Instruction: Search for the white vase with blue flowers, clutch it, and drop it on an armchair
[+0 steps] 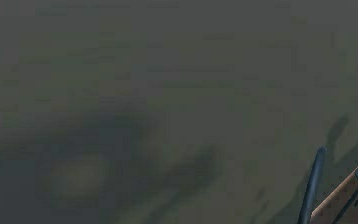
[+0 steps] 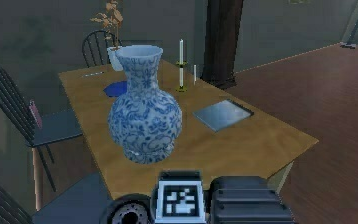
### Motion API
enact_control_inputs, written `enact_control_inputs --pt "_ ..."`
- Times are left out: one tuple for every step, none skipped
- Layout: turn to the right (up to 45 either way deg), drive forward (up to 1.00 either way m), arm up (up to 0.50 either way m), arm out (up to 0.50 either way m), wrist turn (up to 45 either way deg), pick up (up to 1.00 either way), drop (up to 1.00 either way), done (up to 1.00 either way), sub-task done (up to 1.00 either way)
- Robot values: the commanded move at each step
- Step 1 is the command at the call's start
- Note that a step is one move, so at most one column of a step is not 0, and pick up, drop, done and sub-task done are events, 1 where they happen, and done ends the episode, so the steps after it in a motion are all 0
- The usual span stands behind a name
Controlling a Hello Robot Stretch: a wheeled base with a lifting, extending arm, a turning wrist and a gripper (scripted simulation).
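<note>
Search: judged done, with the white vase with blue flowers (image 2: pixel 145 105) found, large and upright at the middle of the arm side view.
Vase position: over the near part of the wooden table (image 2: pixel 272 140), just beyond the white marker square (image 2: pixel 183 198); resting on the top or lifted clear of it, impossible to tell.
Gripper (image 2: pixel 129 212): dark body at the bottom edge, left of the marker square; far end hard to make out, so no telling how the fingers stand, nor whether anything is held.
Grasp: judged either about to happen or just made; not to be settled from these pictures.
Left to do: confirming the hold, getting clear of the table, finding an armchair, dropping the vase on it.
Other things on the table: brass candlestick (image 2: pixel 181 68) with a white candle, flat grey square (image 2: pixel 222 114), small blue item (image 2: pixel 114 90), all behind or beside the vase and apart from it.
Seating nearby: dark dining chair (image 2: pixel 17 105) at the table's left side, another (image 2: pixel 95 45) at its far end.
Forward view: dull grey-green surface, with a brown edge (image 1: pixel 339 198) at the lower right corner.
</note>
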Motion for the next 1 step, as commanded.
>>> enact_control_inputs --pt "0.0 0.00 0.00 0.34 0.0 0.00 0.00 0.00 0.00"
